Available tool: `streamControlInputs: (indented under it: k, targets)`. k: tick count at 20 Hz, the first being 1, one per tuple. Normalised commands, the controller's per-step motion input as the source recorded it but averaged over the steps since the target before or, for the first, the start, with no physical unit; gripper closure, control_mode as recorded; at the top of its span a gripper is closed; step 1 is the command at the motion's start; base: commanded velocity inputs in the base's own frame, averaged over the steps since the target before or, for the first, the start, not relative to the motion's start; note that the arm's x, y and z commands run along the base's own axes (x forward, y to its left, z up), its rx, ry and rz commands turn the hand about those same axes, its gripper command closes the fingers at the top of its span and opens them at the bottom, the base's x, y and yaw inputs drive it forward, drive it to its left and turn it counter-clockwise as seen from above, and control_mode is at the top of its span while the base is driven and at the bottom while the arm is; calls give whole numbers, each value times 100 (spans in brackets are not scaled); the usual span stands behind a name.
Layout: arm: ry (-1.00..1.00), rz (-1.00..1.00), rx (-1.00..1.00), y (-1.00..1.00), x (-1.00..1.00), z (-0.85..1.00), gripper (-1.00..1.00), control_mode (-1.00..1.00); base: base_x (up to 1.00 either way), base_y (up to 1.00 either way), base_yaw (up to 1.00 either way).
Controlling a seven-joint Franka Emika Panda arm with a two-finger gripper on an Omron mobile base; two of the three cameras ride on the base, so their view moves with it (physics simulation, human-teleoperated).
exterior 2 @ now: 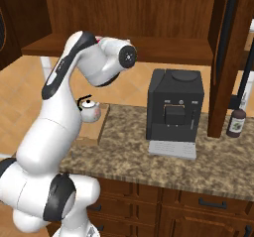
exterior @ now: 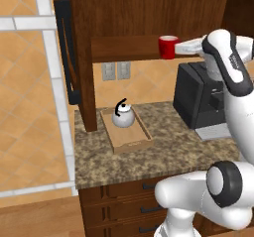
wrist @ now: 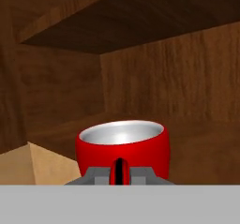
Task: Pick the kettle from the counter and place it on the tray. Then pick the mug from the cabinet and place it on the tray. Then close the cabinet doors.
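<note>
One of three steps appears complete: the kettle point(exterior: 122, 116) sits in the tray point(exterior: 140, 143). The mug point(exterior: 167, 46) stands on the cabinet point(exterior: 130, 46) shelf; the gripper point(wrist: 121, 172) reaches it, fingers closed around its handle. Doors remain open.

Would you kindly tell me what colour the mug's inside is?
White, while the mug is red outside; the hand view shows it best.

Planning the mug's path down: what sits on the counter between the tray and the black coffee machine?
Nothing: in the left base view, bare counter separates the tray, holding the kettle, from the coffee machine.
</note>
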Motion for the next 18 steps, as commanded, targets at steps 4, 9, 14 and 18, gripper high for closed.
streamControlInputs:
  k: [4, 9, 14, 18]
  targets:
    - [0, 24, 0, 29, -87, -22, 100, -100, 0, 0, 0]
    - [0, 23, -2, 37, -72, -48, 100, -100, 0, 0, 0]
    - [0, 18, -3, 41, -39, -69, 100, -100, 0, 0, 0]
    - [0, 16, -4, 45, -19, -79, 100, -100, 0, 0, 0]
